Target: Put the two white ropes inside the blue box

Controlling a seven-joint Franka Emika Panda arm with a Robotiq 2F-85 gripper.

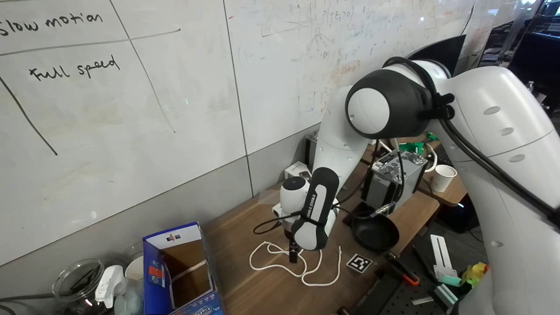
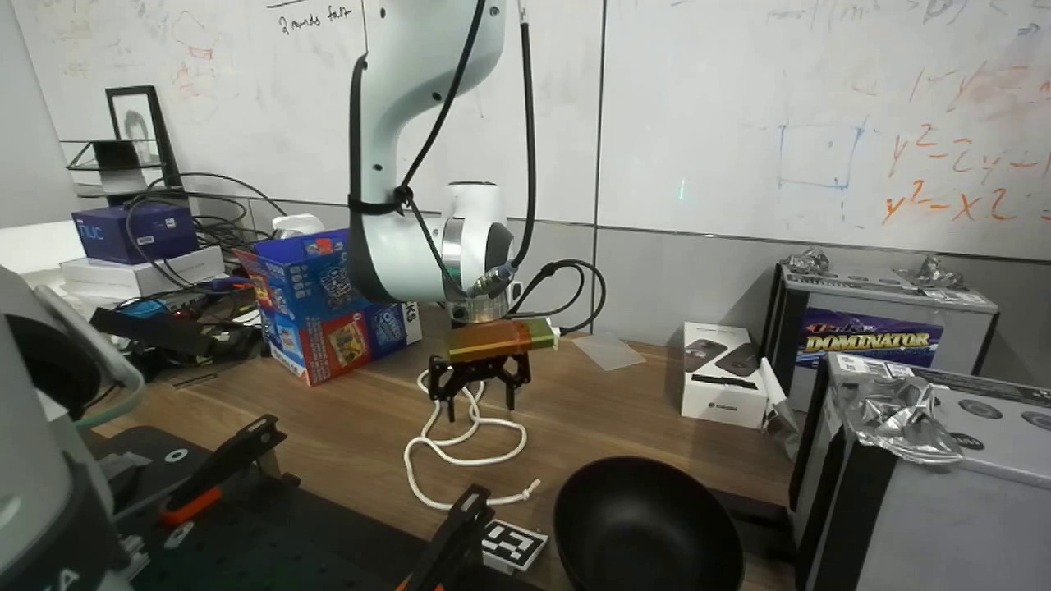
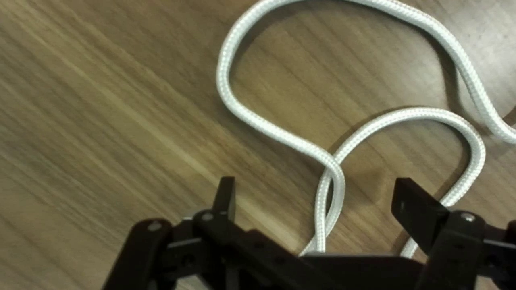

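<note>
White rope lies in loose, crossing loops on the wooden table in both exterior views. It also fills much of the wrist view. I cannot tell whether this is one cord or two. The blue box stands open at the top beside the whiteboard wall; it also shows in an exterior view. A pale strip crosses its inside; I cannot tell what it is. My gripper is open and empty, pointing down over the rope, in both exterior views. A rope crossing shows between its fingers.
A black pan and a marker card lie near the rope. Grey device boxes and a white phone box stand on the table. A glass jar stands beside the blue box. A whiteboard wall runs behind.
</note>
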